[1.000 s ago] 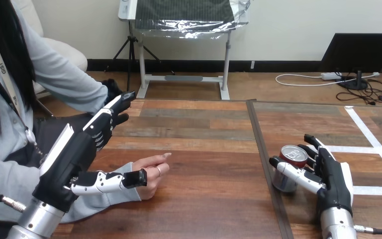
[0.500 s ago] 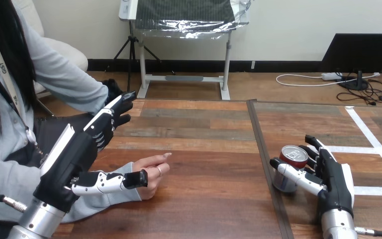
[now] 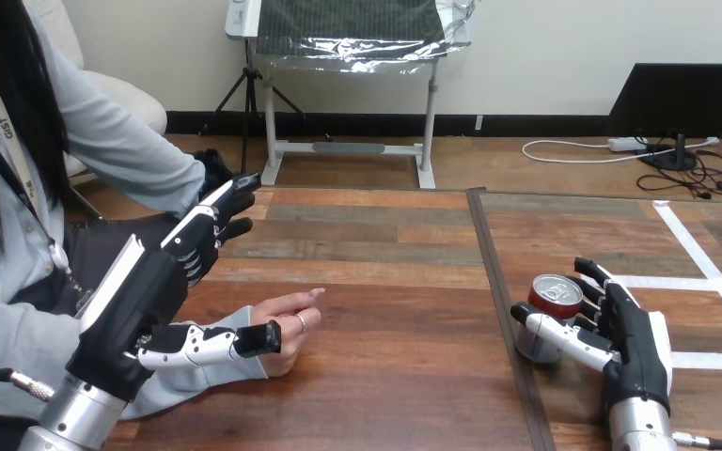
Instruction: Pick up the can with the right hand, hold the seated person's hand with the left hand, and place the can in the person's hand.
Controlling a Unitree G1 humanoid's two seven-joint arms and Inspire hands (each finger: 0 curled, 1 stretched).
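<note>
- The wooden counter (image 3: 385,272) spans the view, with a dark seam (image 3: 496,282) running front to back right of its middle.
- A person (image 3: 19,216) sits at the counter's left side, one forearm in a grey sleeve (image 3: 193,385) laid across the near-left part of the counter.
- The left arm (image 3: 66,418) rises from the bottom-left corner. The left hand (image 3: 141,301) hangs over that sleeve with its fingers (image 3: 209,221) stretched out and up toward the far right.
- The left hand's thumb (image 3: 211,345) reaches out straight to the right, along the near side of the person's wrist. Its tip is at the heel of the person's hand. The left hand is spread apart and curls round nothing; whether the thumb touches the wrist cannot be told.
- The right hand (image 3: 641,343) stands at the near right, spread apart. Its thumb runs across the can's near side and its fingers lie at the can's right side. Nothing is clamped.
- The person's hand (image 3: 290,318) rests on the counter left of centre, loosely curled, fingertips pointing right. It is well apart from the can.
- The can (image 3: 547,301) stands upright on the counter just right of the seam, between the right hand's thumb and fingers.
- White tape lines (image 3: 705,272) cross the counter's right part, behind and beside the right hand.
</note>
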